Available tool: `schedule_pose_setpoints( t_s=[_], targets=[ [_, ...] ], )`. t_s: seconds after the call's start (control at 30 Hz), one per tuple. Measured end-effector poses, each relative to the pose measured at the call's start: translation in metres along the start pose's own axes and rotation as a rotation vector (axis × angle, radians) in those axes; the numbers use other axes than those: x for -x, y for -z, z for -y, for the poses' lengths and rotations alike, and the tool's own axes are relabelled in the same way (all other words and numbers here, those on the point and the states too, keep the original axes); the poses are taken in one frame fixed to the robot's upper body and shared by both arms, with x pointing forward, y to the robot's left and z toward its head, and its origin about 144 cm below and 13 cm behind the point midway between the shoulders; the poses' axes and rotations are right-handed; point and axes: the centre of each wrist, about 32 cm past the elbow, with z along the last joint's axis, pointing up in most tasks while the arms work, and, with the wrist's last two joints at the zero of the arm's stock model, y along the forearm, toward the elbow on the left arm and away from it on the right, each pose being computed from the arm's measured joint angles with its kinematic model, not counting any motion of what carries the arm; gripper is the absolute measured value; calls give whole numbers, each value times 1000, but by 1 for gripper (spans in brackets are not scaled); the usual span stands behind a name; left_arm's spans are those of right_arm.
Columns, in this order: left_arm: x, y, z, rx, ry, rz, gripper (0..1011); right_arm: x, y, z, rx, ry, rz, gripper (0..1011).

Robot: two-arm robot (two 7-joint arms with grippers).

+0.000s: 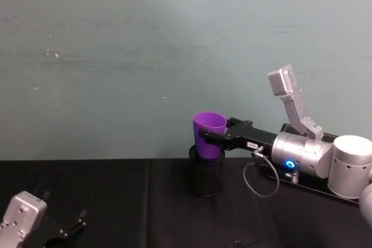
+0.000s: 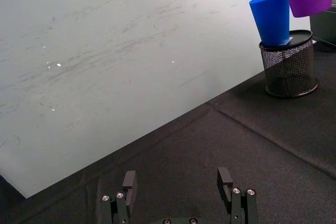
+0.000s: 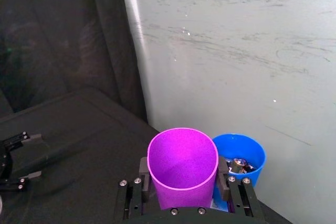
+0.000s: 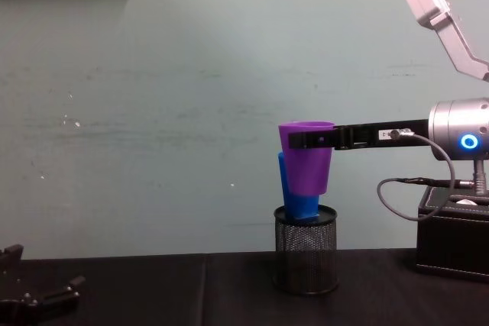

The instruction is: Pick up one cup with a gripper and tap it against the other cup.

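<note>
Pinching the purple cup [image 4: 309,169] from both sides just under its rim, the right gripper [image 4: 302,140] holds it mouth-up in the air above the black mesh pen holder [image 4: 306,259]. The blue cup [image 2: 270,17] stands upright on top of that holder, right beside the purple one (whether the two touch, I cannot tell). The left gripper [image 2: 177,182] sits low over the black tablecloth [image 4: 153,295] at far left, fingers spread.
</note>
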Motion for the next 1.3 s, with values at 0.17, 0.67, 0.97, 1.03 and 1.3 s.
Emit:
schedule_pose_setpoints(
  t_s=[0.17, 0.67, 0.97, 1.03, 1.3],
  targets=[
    [0, 0, 0, 0, 0, 0, 1004, -3, 0, -2, -3, 6, -5, 728],
    [0, 0, 0, 0, 0, 0, 1005, -9, 0, -11, -9, 16, -25, 728],
    [0, 0, 0, 0, 0, 0, 1005, -9, -1, -13, -13, 20, -27, 728],
    [0, 0, 0, 0, 0, 0, 1005, -9, -1, -14, -13, 21, -26, 726],
    [0, 0, 0, 0, 0, 0, 1005, -11, -2, -15, -15, 31, -35, 728]
  ],
)
